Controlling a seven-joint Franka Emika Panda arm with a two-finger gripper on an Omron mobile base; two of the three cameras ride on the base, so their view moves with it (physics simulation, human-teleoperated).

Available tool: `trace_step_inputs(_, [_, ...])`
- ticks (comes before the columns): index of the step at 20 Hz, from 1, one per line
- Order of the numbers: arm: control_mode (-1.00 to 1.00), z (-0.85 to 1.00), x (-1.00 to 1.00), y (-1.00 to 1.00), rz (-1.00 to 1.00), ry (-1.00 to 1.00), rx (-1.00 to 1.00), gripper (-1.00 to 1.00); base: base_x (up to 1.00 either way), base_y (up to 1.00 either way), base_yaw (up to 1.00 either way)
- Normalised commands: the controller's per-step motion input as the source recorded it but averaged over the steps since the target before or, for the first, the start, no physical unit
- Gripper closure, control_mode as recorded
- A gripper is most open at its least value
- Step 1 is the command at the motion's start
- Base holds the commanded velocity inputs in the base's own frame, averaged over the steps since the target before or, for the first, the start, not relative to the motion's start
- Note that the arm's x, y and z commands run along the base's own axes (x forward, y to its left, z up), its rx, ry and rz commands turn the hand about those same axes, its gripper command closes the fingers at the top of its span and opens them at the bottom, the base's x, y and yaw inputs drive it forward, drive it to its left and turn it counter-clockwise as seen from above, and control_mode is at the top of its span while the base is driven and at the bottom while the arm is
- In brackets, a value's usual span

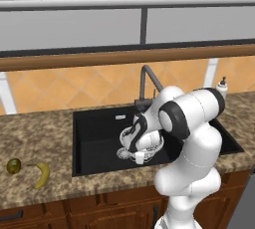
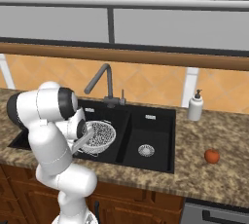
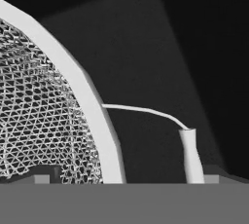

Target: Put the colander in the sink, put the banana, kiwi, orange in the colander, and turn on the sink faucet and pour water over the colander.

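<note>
So the round wire-mesh colander (image 2: 101, 135) is sitting tilted in the big basin of the black double sink (image 2: 160, 116). Claw (image 3: 121, 179) is spread wide around its rim, gripping nothing. Next job, I reckon: fetching the small curved yellow banana (image 1: 43, 174) off the counter.

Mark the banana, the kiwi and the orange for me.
banana (image 1: 43, 174), left base view, middle of its curved body.
kiwi (image 1: 13, 166), left base view, centre of the ball.
orange (image 2: 211, 156), right base view, centre of the ball.
</note>
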Motion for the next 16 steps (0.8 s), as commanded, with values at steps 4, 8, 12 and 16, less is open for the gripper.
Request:
trace_step_inputs(4, [-1.00, -0.03, 0.15, -0.32, -0.05, 0.03, 0.00, 1.00, 0.00, 0.00, 0.00])
trace_step_inputs(8, [-1.00, 0.00, 0.01, -0.20, 0.00, 0.00, 0.00, 1.00, 0.00, 0.00, 0.00])
trace_step_inputs(12, [-1.00, 0.00, 0.00, 0.00, 0.09, 0.00, 0.00, 1.00, 0.00, 0.00, 0.00])
trace_step_inputs(16, [-1.00, 0.00, 0.00, 0.00, 0.00, 0.00, 0.00, 1.00, 0.00, 0.00, 0.00])
